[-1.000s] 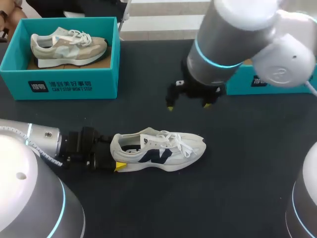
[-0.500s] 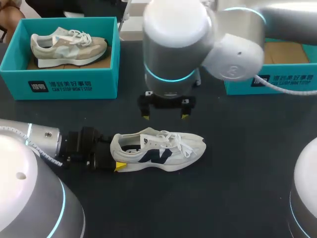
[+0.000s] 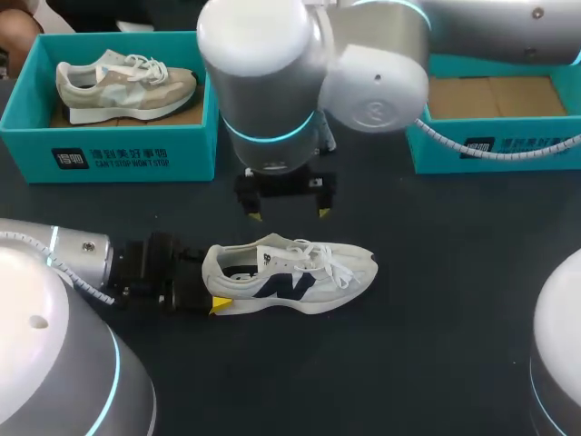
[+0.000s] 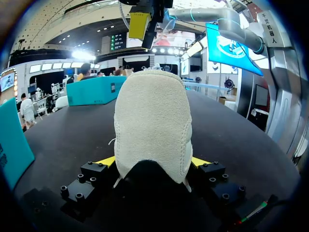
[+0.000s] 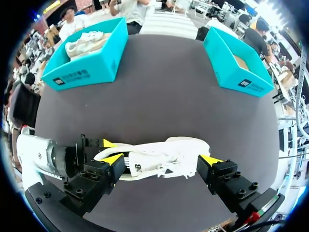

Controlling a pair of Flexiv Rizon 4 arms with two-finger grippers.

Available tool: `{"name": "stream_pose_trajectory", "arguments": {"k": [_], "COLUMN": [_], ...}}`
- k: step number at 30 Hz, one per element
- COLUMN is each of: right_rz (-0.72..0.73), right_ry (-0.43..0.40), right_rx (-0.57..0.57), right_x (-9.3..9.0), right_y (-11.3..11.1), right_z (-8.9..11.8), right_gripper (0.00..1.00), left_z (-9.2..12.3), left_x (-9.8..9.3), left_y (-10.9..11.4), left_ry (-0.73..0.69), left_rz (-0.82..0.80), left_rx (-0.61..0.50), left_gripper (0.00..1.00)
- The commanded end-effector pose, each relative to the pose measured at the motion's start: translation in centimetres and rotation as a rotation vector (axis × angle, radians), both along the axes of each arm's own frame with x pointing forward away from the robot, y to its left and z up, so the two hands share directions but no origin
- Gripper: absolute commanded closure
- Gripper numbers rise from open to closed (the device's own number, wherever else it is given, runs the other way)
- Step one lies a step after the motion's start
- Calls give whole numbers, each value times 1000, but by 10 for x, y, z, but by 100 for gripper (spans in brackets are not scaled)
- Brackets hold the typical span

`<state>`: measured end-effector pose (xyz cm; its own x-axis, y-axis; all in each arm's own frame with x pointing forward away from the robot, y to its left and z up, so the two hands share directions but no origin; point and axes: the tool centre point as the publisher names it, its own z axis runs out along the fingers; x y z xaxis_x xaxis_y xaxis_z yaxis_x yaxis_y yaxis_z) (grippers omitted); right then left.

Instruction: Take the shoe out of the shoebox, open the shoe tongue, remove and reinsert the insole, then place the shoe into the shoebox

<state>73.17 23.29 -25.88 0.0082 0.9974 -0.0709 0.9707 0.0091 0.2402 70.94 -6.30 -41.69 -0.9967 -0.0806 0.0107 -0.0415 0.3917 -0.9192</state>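
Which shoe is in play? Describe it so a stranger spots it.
On the dark table a white shoe lies unboxed. Unlike the beige shoe in the teal shoebox at far left, it has a dark side logo, and the left gripper holds its heel in its jaws.

- Your right pincer [image 3: 289,213] hangs with its fingers spread wide, and nothing stands between it and the white lace-up sneaker with a dark side logo [image 3: 290,277] straight ahead of it.
- The left pincer [image 3: 211,289] clamps the heel from both sides, so its black body blocks that end of the shoe.
- Past the toe, away from the left pincer, the black tabletop [image 3: 445,282] lies bare.
- Beyond the right pincer, away from the shoe, the teal cardboard shoebox holding a beige sneaker [image 3: 109,154] and the open teal shoebox with a brown floor [image 3: 495,145] stand well apart, with a wide lane between them.
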Motion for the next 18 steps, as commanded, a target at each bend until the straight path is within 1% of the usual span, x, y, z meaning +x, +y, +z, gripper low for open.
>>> {"name": "stream_pose_trajectory", "arguments": {"k": [1,4,8,12,18], "right_rz": [-184,-202,-181,-161,-164], "right_ry": [-72,-87,-76,-48,-21], "right_rx": [-167,-196,-261,-300,-345], "right_x": [-20,-25,-29,-32,-35], "right_y": [29,33,37,44,47], "right_z": [-28,-38,-50,-63,-79], "right_gripper": [0,0,0,0,0], "left_z": [-3,-3,-3,-3,-3], "left_x": [0,0,0,0,0], "left_y": [1,1,1,1,1], "left_ry": [2,2,2,2,2], "left_rz": [1,1,1,1,1], "left_rx": [5,5,5,5,5], "left_gripper": [100,100,100,100,100]}}
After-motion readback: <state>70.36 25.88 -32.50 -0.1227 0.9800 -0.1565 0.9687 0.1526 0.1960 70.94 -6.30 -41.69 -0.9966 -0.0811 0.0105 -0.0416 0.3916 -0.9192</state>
